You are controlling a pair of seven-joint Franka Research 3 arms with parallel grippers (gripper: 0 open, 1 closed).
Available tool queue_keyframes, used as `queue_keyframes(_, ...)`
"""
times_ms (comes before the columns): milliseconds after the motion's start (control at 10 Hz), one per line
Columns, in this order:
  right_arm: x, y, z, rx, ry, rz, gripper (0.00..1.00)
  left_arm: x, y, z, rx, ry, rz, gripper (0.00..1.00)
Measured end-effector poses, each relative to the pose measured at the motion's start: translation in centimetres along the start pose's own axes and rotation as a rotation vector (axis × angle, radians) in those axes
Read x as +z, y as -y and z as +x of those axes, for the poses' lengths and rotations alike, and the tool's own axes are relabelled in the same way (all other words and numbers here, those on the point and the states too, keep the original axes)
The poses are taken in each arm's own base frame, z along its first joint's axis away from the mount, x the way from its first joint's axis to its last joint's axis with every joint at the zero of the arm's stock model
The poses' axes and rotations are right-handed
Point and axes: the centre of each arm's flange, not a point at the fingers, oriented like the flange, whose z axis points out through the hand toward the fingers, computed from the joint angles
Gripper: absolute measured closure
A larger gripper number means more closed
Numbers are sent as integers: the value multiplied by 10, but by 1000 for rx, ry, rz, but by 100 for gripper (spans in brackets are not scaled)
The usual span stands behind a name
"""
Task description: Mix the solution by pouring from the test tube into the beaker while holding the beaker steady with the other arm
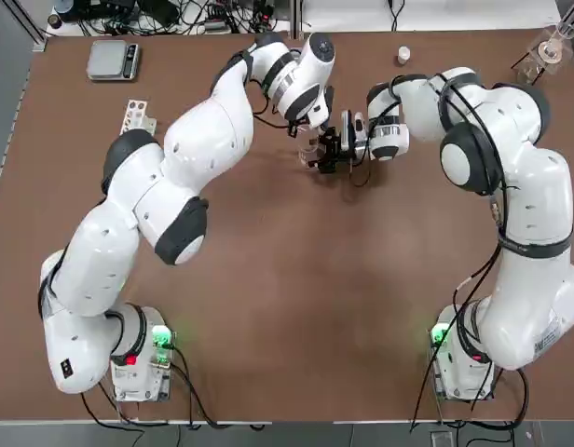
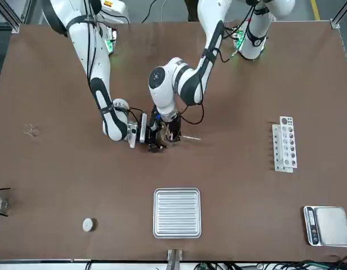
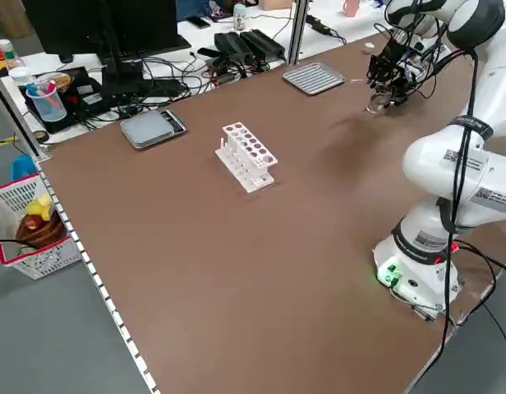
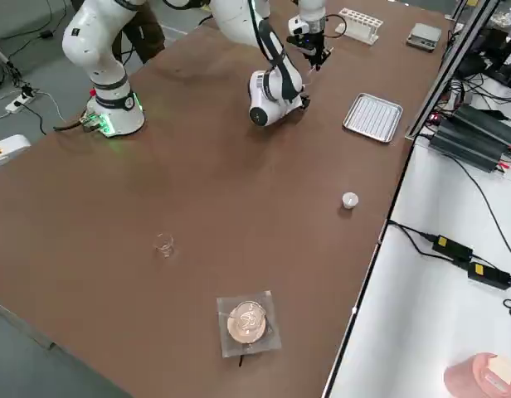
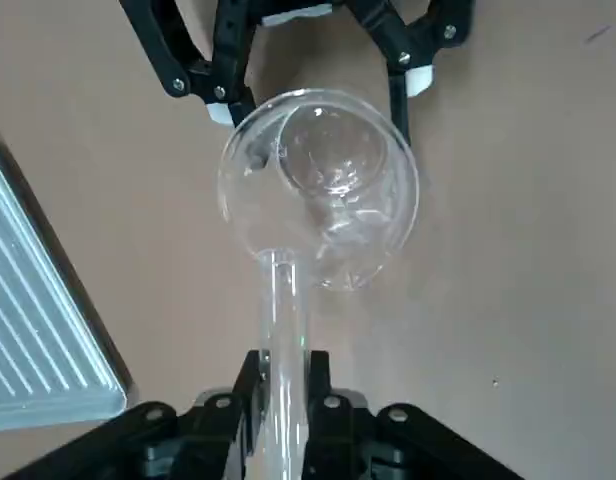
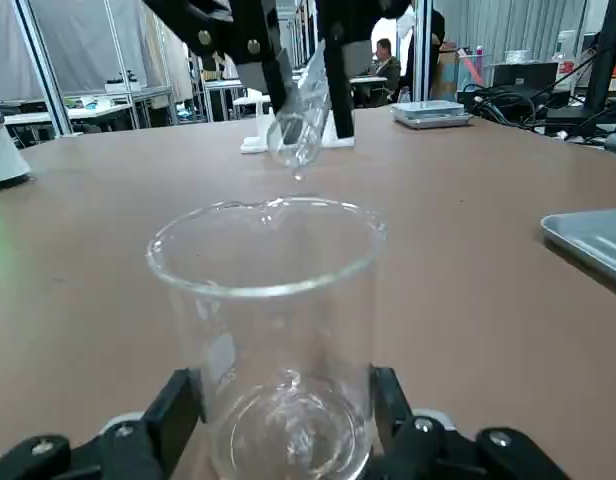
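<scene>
The test tube (image 5: 285, 370) lies clamped between the left jaws.

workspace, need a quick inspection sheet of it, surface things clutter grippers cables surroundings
surface: brown tabletop, a few small specks
job's things: test tube tilted, its mouth over the beaker, a drop hanging at the mouth
clutter: white rack, silver tray, scale, small white cap
grippers: left gripper above the table's far middle, fingers shut on the test tube; right gripper beside it, fingers shut on the beaker
cables: black cables run along the right arm; others lie loose by both bases
surroundings: white side table with more cables, a person seated in the background
</scene>
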Motion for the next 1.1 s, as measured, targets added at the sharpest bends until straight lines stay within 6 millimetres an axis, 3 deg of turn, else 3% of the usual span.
queue_keyframes(1100,0,0,0,0,0,0,23,-7,-2,11,33,51,25,78)
